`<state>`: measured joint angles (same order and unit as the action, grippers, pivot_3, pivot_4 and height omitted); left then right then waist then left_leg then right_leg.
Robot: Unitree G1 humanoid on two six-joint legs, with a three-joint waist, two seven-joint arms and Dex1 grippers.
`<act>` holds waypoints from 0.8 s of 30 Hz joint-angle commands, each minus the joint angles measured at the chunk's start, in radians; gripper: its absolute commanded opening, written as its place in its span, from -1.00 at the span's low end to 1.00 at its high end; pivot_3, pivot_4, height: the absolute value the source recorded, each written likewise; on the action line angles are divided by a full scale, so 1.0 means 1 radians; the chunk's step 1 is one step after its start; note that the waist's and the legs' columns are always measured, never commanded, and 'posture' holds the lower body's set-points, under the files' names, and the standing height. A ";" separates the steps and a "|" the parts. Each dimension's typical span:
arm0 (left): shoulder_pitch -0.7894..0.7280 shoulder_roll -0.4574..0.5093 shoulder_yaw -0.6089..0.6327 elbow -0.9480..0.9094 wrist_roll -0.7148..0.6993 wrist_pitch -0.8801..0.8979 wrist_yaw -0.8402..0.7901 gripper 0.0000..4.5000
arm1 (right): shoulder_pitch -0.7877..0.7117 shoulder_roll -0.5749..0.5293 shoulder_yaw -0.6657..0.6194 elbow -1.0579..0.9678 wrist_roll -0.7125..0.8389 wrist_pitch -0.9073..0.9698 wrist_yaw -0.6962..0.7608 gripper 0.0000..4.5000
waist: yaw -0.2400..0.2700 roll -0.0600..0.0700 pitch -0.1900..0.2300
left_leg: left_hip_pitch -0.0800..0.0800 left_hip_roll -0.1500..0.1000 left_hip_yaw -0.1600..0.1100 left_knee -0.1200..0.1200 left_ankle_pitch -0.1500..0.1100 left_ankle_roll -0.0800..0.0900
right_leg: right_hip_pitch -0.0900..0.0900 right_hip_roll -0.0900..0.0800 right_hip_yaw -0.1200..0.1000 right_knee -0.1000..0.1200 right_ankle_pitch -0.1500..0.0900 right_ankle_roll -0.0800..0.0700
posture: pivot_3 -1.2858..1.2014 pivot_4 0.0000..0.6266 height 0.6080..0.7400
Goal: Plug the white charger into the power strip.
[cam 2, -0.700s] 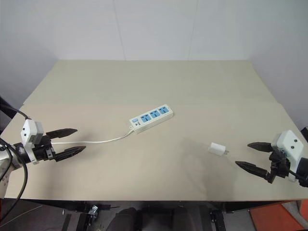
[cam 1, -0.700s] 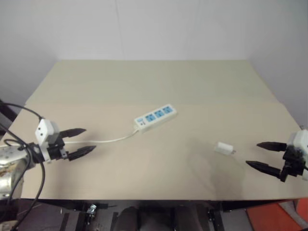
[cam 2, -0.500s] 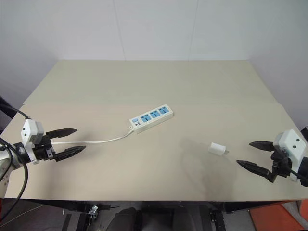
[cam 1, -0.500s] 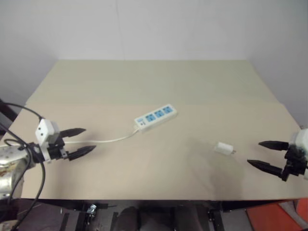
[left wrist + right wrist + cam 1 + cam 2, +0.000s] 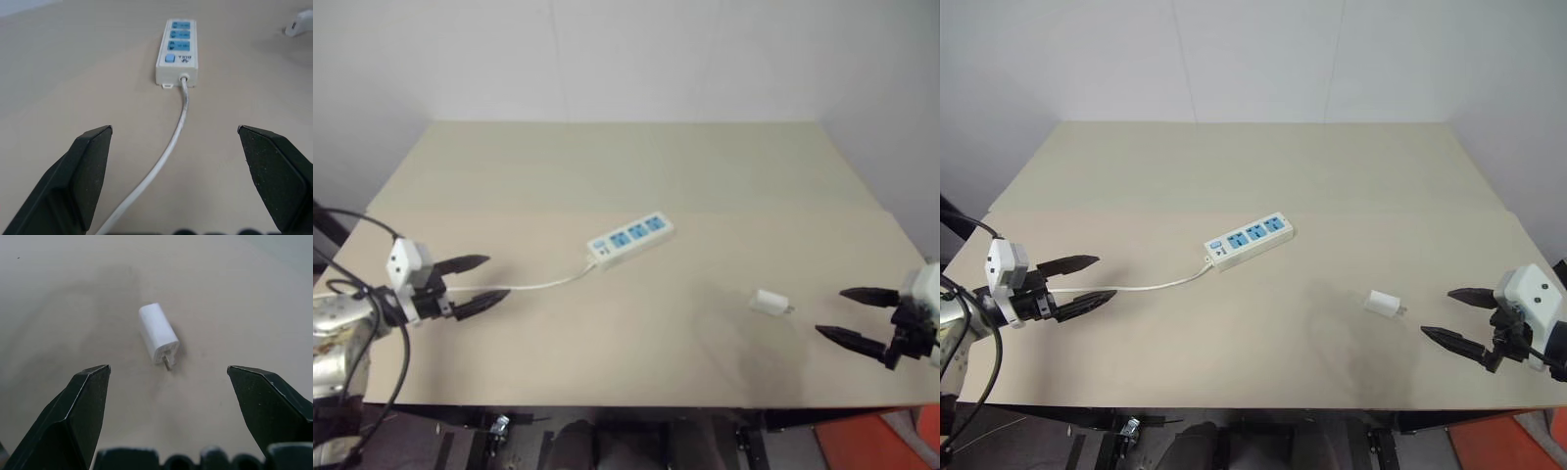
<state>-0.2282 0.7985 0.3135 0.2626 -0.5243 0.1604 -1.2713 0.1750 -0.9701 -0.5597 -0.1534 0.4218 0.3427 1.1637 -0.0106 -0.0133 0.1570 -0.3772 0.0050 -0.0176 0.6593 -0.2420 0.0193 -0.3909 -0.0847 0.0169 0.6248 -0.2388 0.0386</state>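
The white charger (image 5: 1382,304) lies on its side on the beige table (image 5: 1253,176), right of centre, its prongs (image 5: 167,363) pointing toward my right gripper. That right gripper (image 5: 1459,315) hovers open a short way to the charger's right, apart from it. The power strip (image 5: 1249,240) rests near the table's middle, blue sockets up, its thin white cord (image 5: 1151,287) trailing left. My left gripper (image 5: 1082,279) stands open over the cord's far end, well left of the strip (image 5: 178,46), with the cord (image 5: 171,147) running between its fingers untouched.
A fold line crosses the table's width behind the strip. The front edge (image 5: 1253,406) runs just below both grippers. A white wall rises behind the table, and an orange object (image 5: 1498,446) sits below the front right corner.
The left gripper has barely moved. The right gripper has stayed all but still. Charger and strip lie where they were.
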 commanded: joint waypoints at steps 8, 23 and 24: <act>-0.389 -0.232 -0.150 0.455 0.169 -0.296 0.009 0.99 | -0.203 0.022 0.168 -0.212 0.038 0.101 -0.148 1.00 | 0.011 -0.005 0.003 | -0.002 -0.005 0.000 0.000 0.000 0.000 | 0.000 0.000 -0.001 -0.001 0.003 -0.005 | 0.03 -0.52 1.00; -0.694 -0.454 -0.236 0.926 0.354 -0.551 0.032 0.99 | -0.354 0.265 0.456 -0.405 0.009 0.254 -0.476 1.00 | 0.011 -0.008 0.004 | -0.013 -0.007 -0.002 0.002 0.000 0.000 | -0.011 -0.001 -0.002 0.002 0.004 -0.004 | 0.03 -0.52 1.00; -0.697 -0.461 -0.233 0.940 0.361 -0.558 0.040 0.99 | -0.351 0.269 0.457 -0.414 0.012 0.260 -0.483 1.00 | 0.011 -0.008 0.004 | -0.013 -0.007 -0.002 0.002 0.000 0.000 | -0.011 -0.001 -0.002 0.002 0.004 -0.004 | 0.03 -0.52 1.00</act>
<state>-0.9020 0.3449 0.0816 1.1864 -0.1794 -0.3630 -1.2494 -0.1735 -0.7009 -0.0886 -0.5199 0.4325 0.5948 0.7034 0.0002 -0.0212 0.1615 -0.3902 -0.0019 -0.0199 0.6615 -0.2417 0.0197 -0.4019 -0.0852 0.0145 0.6268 -0.2347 0.0345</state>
